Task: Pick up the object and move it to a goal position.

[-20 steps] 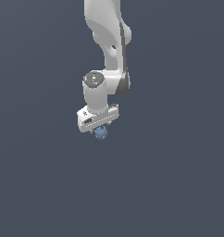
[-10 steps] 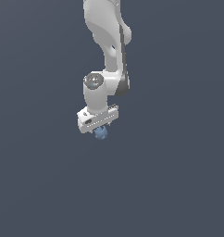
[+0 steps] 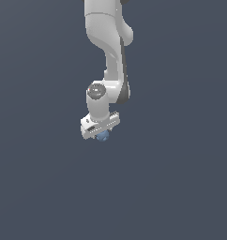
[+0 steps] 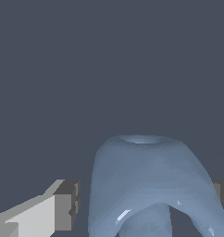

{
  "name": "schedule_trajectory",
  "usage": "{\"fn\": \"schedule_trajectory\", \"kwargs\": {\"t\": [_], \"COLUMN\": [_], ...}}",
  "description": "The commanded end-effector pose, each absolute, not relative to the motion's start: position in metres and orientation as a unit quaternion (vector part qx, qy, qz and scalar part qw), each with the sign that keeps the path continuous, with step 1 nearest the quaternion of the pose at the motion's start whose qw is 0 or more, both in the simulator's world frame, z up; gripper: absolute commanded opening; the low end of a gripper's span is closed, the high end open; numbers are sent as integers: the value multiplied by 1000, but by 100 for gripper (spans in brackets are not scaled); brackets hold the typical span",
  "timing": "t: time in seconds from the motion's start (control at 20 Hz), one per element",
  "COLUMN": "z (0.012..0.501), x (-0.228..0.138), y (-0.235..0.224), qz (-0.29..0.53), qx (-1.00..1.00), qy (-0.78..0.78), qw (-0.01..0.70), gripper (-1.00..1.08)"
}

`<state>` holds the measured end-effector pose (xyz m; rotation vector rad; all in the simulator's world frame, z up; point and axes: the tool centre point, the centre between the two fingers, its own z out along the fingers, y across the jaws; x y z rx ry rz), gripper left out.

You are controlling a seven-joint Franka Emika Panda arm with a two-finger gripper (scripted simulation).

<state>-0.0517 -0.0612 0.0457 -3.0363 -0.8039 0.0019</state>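
Observation:
The object [image 3: 103, 137] is a small light-blue lumpy ball that peeks out just under the white hand in the exterior view. The gripper [image 3: 102, 134] straddles it, fingers pointing down. Seen close in the wrist view, the object [image 4: 151, 185] fills nearly all the space between the two fingers. A thin gap shows between one grey finger pad [image 4: 70, 203] and the object's side. The other fingertip [image 4: 223, 194] is partly hidden behind the object's edge. The gripper [image 4: 146, 203] looks open, with its jaws set wide.
The white arm [image 3: 108, 47] rises straight up from the hand to the top edge of the exterior view. Around and below it there is only a plain dark grey-blue ground.
The wrist and hand have sunk slightly lower over the object. The object has hardly shifted in the picture.

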Motion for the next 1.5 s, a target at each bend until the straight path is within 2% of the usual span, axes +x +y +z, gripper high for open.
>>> {"fn": "schedule_trajectory", "kwargs": {"t": [0.0, 0.1, 0.15, 0.9, 1.45], "z": [41, 40, 40, 46, 97], "x": [-51, -51, -51, -46, -13], "y": [-61, -61, -61, -55, 4], "qz": [0, 0, 0, -1, -1], "qx": [-967, -967, -967, -967, -967], "qy": [-256, -256, -256, -256, -256], "qw": [0, 0, 0, 0, 0], "gripper": [100, 100, -100, -100, -100]}}
